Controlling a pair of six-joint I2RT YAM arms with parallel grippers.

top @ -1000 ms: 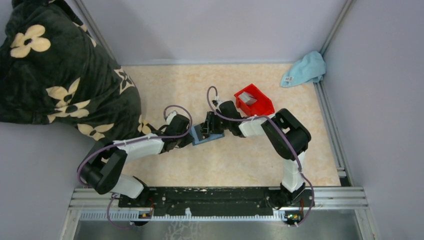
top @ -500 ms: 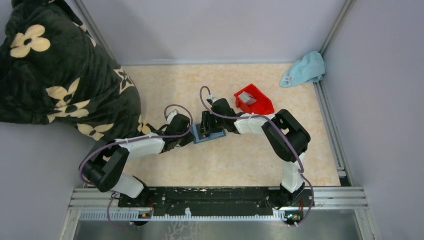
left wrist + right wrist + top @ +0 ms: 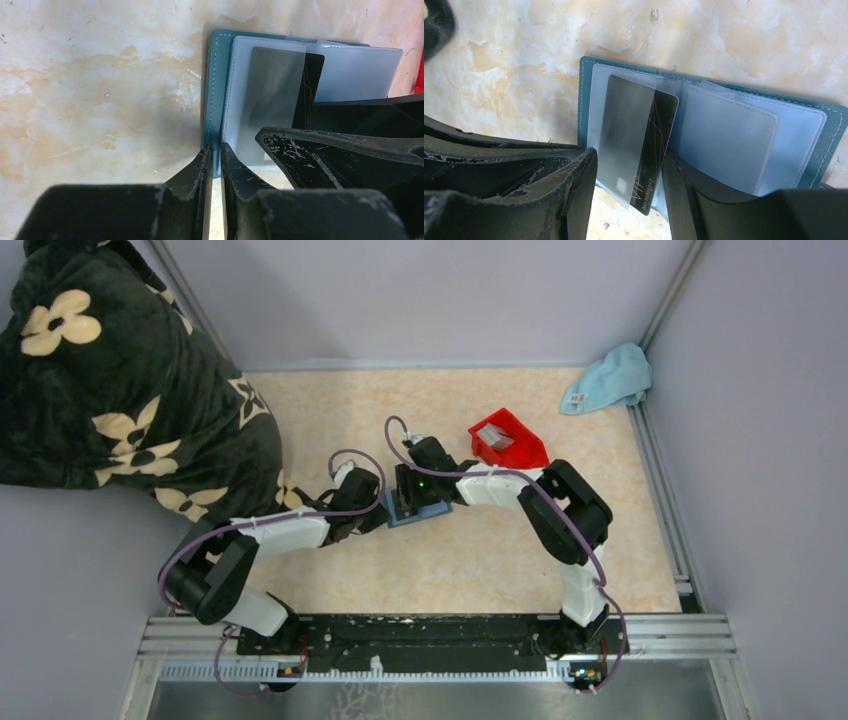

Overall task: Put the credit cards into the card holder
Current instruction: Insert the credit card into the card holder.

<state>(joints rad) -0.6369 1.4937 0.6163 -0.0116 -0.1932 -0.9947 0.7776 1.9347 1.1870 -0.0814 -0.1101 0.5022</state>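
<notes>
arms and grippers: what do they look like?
The left arm and right arm have white links, black joints, a looping purple cable each. The left gripper and right gripper have black wedge fingers, scuffed pale. A green light on the right wrist.

Top view — card holder (image 3: 432,511) partly hidden under right arm (image 3: 470,483); red bin (image 3: 530,453) contents too small to tell.

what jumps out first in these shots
An open teal wallet lies mid-table: the left gripper pinches its cover edge, and a dark card sits partly inside a clear sleeve, between the fingers of the right gripper. A big black floral blanket fills the left side, and a red bin stands just beyond the wallet to the right.
</notes>
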